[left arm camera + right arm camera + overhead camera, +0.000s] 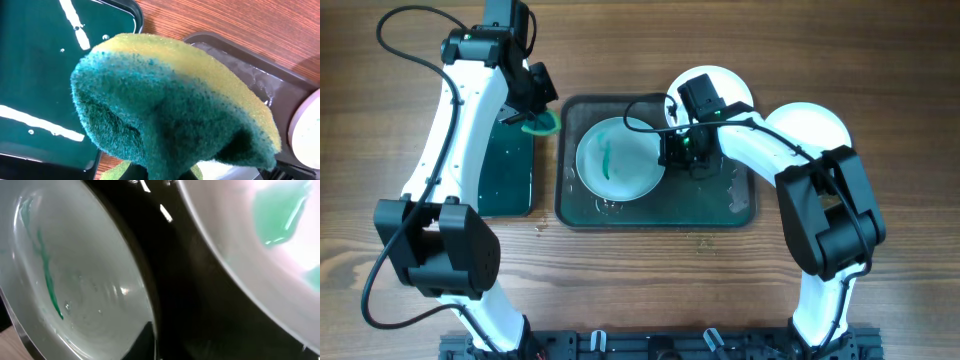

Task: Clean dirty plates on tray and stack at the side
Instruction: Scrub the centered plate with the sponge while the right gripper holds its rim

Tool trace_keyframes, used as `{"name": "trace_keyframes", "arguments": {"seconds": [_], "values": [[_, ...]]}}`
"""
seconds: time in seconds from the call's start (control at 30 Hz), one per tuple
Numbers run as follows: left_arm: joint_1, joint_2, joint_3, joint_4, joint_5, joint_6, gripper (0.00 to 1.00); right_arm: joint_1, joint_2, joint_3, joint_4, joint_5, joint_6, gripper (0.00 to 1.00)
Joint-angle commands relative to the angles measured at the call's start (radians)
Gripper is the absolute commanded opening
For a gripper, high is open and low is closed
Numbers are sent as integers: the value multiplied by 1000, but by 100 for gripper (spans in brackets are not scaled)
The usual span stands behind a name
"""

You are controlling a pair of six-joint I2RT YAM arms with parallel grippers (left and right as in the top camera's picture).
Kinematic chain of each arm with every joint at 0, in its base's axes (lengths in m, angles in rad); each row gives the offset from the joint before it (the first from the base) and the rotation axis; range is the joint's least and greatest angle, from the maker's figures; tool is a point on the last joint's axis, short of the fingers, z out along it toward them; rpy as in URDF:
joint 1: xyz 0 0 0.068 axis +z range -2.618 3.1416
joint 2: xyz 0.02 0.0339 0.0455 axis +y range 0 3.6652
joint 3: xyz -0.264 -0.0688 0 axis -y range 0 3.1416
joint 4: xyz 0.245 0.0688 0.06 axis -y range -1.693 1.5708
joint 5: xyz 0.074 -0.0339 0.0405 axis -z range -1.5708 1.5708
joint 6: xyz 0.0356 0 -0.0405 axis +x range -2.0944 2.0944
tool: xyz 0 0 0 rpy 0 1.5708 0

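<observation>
Wood table [620,270]: L hand [533,106] grips sponge [170,100], R hand [678,150] at streaked plate [615,160] rim, grip unclear.

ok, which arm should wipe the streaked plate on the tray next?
Left. The left jaws hold the sponge by the left rim of the tray, next to the plate. The right jaws sit at the plate's right edge with no sponge; whether they grip the plate is unclear.

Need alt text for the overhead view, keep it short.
A white plate with a teal streak sits in the large dark tray, the right gripper at its right rim. The left gripper holds a green sponge by the smaller tray; two more white plates lie upper right, one overlapping the large tray's rim, one outside.
</observation>
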Motion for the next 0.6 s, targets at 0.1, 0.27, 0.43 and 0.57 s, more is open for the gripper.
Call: {"name": "trace_keyframes", "arguments": {"seconds": [0.1, 0.27, 0.43, 0.57], "values": [[-58, -5, -108, 69, 50, 13, 4, 2, 27, 23, 6, 1, 41, 4], [-146, 18, -246, 223, 127, 64, 4, 2, 27, 22, 6, 1, 41, 4], [-195, 123, -254, 257, 127, 61, 4, 2, 27, 22, 2, 1, 40, 4], [-195, 221, -256, 256, 127, 61, 4, 2, 27, 22, 3, 1, 40, 4]]}}
